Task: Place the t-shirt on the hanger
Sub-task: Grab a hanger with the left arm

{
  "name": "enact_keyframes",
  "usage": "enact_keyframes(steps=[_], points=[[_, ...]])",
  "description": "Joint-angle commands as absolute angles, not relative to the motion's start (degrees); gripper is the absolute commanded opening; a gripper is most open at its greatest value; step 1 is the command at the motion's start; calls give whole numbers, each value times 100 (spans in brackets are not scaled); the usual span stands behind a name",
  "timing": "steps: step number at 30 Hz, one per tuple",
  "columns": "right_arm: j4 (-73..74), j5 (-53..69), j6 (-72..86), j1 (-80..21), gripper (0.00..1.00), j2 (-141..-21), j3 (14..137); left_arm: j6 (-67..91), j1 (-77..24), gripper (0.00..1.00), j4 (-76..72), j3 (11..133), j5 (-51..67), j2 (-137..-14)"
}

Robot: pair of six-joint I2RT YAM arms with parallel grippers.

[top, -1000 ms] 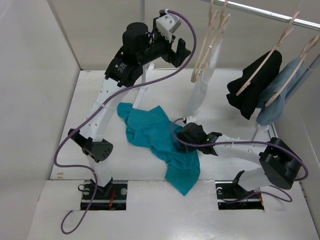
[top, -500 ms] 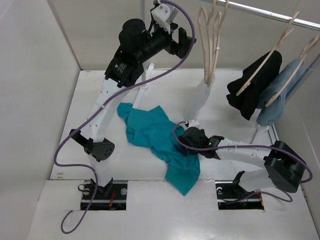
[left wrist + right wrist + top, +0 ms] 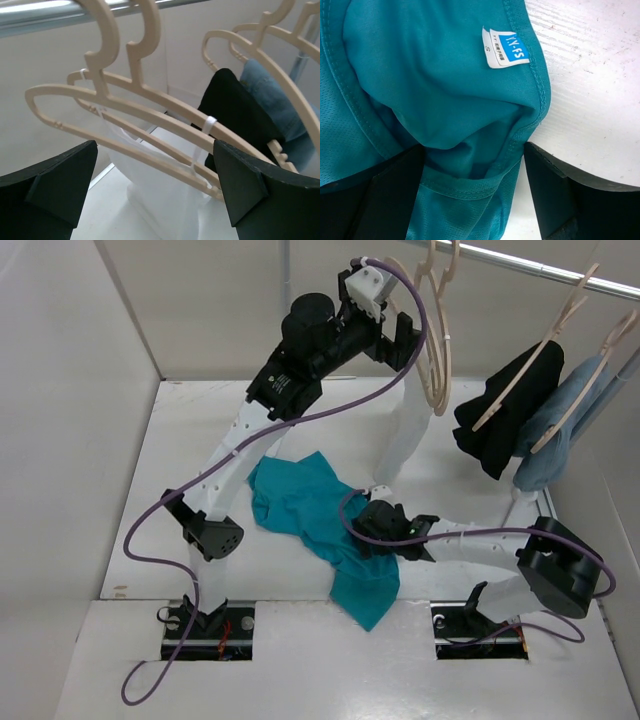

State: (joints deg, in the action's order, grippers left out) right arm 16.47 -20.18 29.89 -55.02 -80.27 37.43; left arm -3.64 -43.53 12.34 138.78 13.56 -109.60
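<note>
While the t-shirt [image 3: 300, 502] lies unhung on the table [image 3: 180, 440] toward six o'clock, my right gripper [image 3: 385, 533] straddles its collar, spread. My left gripper [image 3: 408, 340], also spread, faces the bare hanger [image 3: 438, 380] at one o'clock.

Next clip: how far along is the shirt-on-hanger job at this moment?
Done: nothing visible yet; the t-shirt lies crumpled on the table, away from the hanger.
In hand: the left gripper is raised to the hanger on the rail, open, holding nothing. The right gripper is open, straddling the collar near the label.
Left: grip the collar, take the hanger, thread it in.
</note>
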Motion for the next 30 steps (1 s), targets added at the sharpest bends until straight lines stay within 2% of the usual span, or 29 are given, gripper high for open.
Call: enact_keyframes(steps=[1, 4, 8, 10, 15, 20, 25, 30], points=[[1652, -1960, 3182, -5581, 85, -7884, 3656, -273, -4421, 100, 677, 14019, 775, -10854], [1600, -1960, 3182, -5581, 85, -7884, 3604, -386, -4701, 100, 467, 13966, 284, -10854], [1547, -1907, 3182, -5581, 85, -7884, 3551, -238, -4816, 100, 63, 13904, 202, -10907], [1547, -1907, 3234, -5633, 85, -7884, 3551, -237, -4816, 100, 62, 13852, 255, -10907], [1477, -1907, 3357, -5634, 85, -7779, 3472, -396, -4869, 92, 474, 13554, 53, -10855], [1424, -1907, 3410, -5634, 85, -7726, 3340, -421, -5010, 92, 527, 13430, -87, -10793], [1424, -1907, 3410, -5634, 85, -7778, 3279, -615, -5221, 92, 457, 13430, -789, -10846], [1301, -1907, 3463, -5634, 85, -7664, 3173, -615, -5221, 88, 457, 13491, -1107, -10846]])
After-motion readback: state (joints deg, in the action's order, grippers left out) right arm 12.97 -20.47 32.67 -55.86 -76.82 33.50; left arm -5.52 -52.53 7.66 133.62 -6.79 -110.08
